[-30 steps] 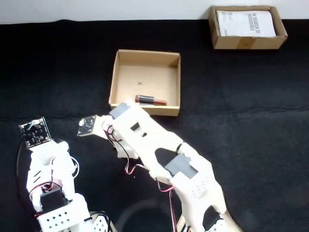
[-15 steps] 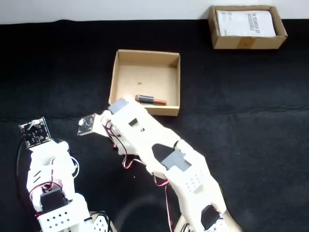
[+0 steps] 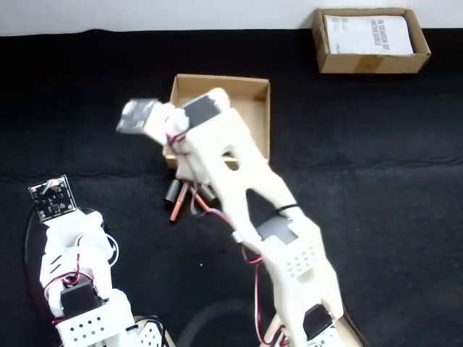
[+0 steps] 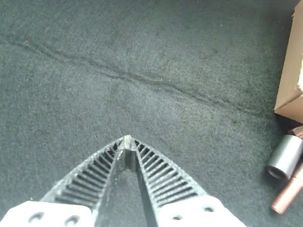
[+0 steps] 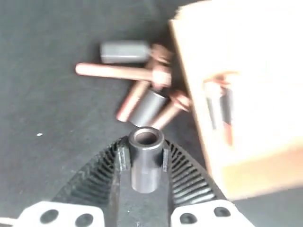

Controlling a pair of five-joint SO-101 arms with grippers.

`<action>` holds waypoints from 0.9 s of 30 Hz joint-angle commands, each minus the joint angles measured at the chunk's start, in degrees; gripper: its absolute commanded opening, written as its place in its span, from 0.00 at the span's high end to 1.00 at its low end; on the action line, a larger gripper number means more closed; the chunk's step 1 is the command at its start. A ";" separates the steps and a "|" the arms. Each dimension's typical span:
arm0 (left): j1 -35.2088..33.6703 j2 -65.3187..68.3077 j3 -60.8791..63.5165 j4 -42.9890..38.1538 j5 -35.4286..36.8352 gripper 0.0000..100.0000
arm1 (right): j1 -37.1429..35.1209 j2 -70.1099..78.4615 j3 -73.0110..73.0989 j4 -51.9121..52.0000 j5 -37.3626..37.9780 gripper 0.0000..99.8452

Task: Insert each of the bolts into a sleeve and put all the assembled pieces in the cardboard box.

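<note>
In the high view, the open brown cardboard box point(image 3: 257, 108) sits on the black cloth-covered table point(image 3: 376, 217) toward the far middle. The white right arm point(image 3: 239, 173) stretches from the near edge up over the box's near-left corner and covers much of its floor. Just near of that corner lies a small heap of copper-coloured threaded bolts point(image 3: 177, 207) and short dark grey metal sleeves point(image 3: 173, 190), touching one another. The white left arm point(image 3: 72, 253) stands at the near left, well apart from both heap and box. A smaller cardboard box with a printed sheet point(image 3: 369, 40) rests at the far right. In the left wrist view, the left gripper point(image 4: 127, 141) hangs over bare cloth with its ribbed fingers pressed together at the tips and nothing between them. A grey sleeve point(image 4: 284, 157) and a bolt's threaded end point(image 4: 288, 191) lie just beside the box's corner point(image 4: 291, 71). In the right wrist view, the right gripper point(image 5: 145, 153) is clamped on a single dark sleeve point(image 5: 145, 171), its open bore turned toward the camera. Beyond it the heap shows a long bolt point(image 5: 111, 70) touching a grey sleeve point(image 5: 124, 51), with another sleeve point(image 5: 150, 108) lying between two more bolts. Inside the box point(image 5: 265, 156) rests a copper-and-dark piece point(image 5: 218, 111) (too blurred to tell more).
</note>
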 commanded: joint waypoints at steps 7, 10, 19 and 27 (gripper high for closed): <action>1.89 -0.40 -2.33 8.53 -3.78 0.97 | 2.59 -31.60 10.86 0.75 -7.47 0.99; 2.15 -0.31 -2.95 10.29 -4.13 0.97 | 5.49 -41.10 19.47 0.66 -9.05 0.99; 11.91 4.35 -25.89 18.90 -8.35 0.97 | 13.76 -69.67 47.34 0.40 -12.84 0.99; 18.42 40.84 -47.16 21.19 -8.35 0.97 | 23.43 -91.82 73.63 -6.55 -14.42 0.99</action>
